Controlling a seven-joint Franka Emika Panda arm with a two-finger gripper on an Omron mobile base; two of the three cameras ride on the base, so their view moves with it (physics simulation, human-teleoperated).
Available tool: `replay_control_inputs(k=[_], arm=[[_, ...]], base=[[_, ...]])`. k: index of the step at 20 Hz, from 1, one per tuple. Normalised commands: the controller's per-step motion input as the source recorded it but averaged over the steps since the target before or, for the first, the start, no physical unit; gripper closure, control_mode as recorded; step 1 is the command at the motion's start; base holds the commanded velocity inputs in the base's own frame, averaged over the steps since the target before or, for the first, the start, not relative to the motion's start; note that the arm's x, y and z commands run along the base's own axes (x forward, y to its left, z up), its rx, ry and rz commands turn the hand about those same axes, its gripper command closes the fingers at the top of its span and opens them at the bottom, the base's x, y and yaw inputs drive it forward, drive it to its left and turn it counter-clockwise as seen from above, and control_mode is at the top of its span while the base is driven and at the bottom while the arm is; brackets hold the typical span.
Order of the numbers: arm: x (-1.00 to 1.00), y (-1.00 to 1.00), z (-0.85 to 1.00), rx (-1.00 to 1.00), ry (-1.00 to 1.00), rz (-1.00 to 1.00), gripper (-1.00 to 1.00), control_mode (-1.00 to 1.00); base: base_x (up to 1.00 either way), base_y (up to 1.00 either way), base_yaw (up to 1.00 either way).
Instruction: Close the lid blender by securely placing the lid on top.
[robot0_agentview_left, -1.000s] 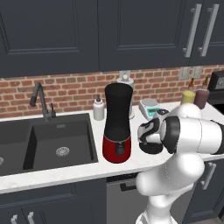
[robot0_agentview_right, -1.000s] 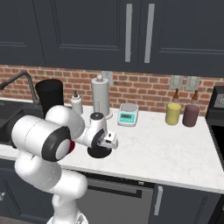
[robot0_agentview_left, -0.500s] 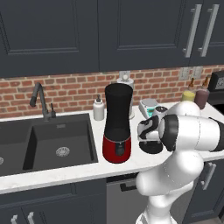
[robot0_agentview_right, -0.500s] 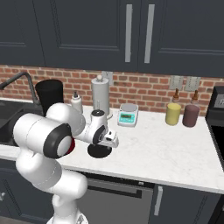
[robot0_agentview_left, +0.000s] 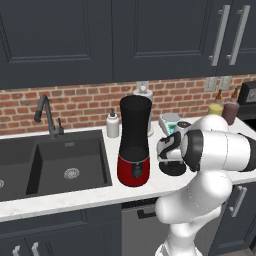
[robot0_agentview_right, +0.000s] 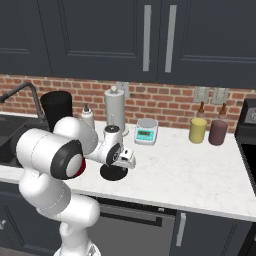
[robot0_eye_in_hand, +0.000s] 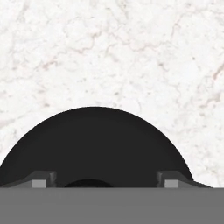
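Observation:
The lid (robot0_agentview_left: 176, 169) is a flat black disc lying on the white marble counter, just right of the blender (robot0_agentview_left: 134, 141). The blender stands upright with its black jar open at the top and its red base on the counter; its jar (robot0_agentview_right: 56, 107) shows behind the arm. My gripper (robot0_agentview_left: 172, 159) hangs close above the lid (robot0_agentview_right: 114, 173), pointing down. In the hand view the lid (robot0_eye_in_hand: 94, 144) spreads across the lower half. My gripper (robot0_eye_in_hand: 107, 180) is open, with one fingertip on each side of the lid's central knob (robot0_eye_in_hand: 89, 182).
A white soap bottle (robot0_agentview_left: 113, 125) stands left of the blender, beside the sink (robot0_agentview_left: 65, 167) and faucet (robot0_agentview_left: 45, 112). Behind the lid are a paper towel roll (robot0_agentview_right: 114, 107) and a small scale (robot0_agentview_right: 145, 132). Yellow (robot0_agentview_right: 198, 130) and dark red (robot0_agentview_right: 218, 131) jars stand far right.
The hand has shifted only slightly above the lid. The lid and the blender have stayed where they were.

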Motion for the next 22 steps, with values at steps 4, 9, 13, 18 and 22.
replay_control_inputs(k=[4,9,13,18,22], arm=[[-0.09,0.06,-0.22,0.0,0.0,0.0,1.0,-1.0],[-0.19,0.0,-0.03,0.0,0.0,0.0,1.0,-1.0],[-0.25,0.0,0.0,0.0,0.0,0.0,1.0,-1.0],[-0.33,0.0,0.0,0.0,0.0,0.0,1.0,-1.0],[-0.24,0.0,0.12,0.0,0.01,0.0,1.0,-1.0]], base=[[0.0,0.0,0.0],[0.0,0.0,0.0],[0.0,0.0,0.0],[0.0,0.0,0.0],[0.0,0.0,0.0]])
